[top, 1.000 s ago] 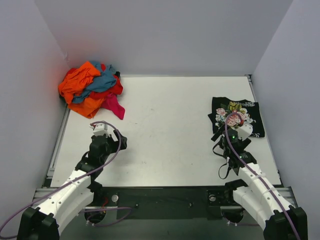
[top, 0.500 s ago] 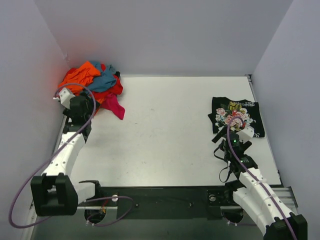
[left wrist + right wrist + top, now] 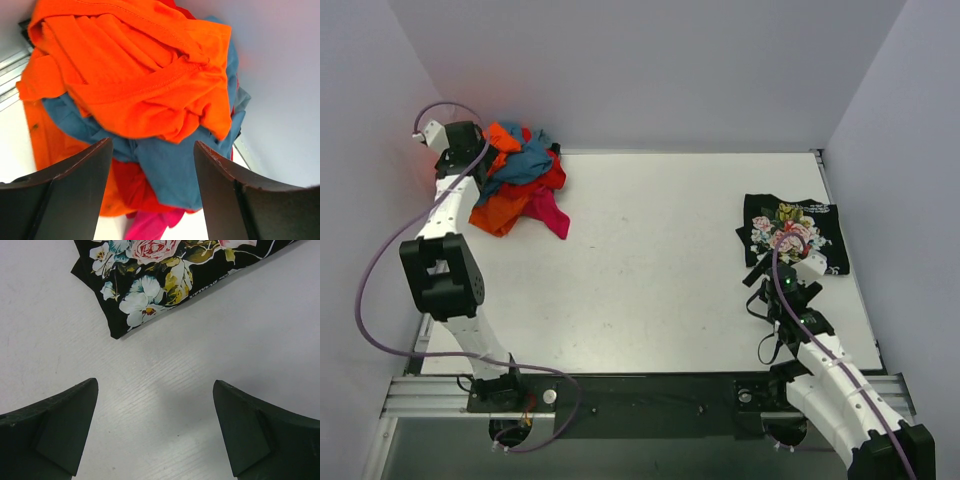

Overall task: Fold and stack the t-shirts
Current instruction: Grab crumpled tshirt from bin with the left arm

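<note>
A heap of crumpled t-shirts [image 3: 515,185] lies in the far left corner: orange [image 3: 140,75] on top, teal blue [image 3: 185,165], red [image 3: 130,185] and magenta pink [image 3: 150,225] below. My left gripper [image 3: 470,150] is open and empty, held just above the heap's far left side. A folded black floral t-shirt [image 3: 792,228] lies flat at the right; its near corner shows in the right wrist view [image 3: 150,285]. My right gripper [image 3: 782,268] is open and empty, over bare table just in front of that shirt.
The white table [image 3: 660,260] is enclosed by grey walls at the back and both sides. A metal rail [image 3: 435,290] runs along the left edge. The left arm stretches along that edge to the corner.
My left arm has swung from the near left of the table out to the far left corner, above the heap. The right gripper has stayed in place by the floral shirt.
</note>
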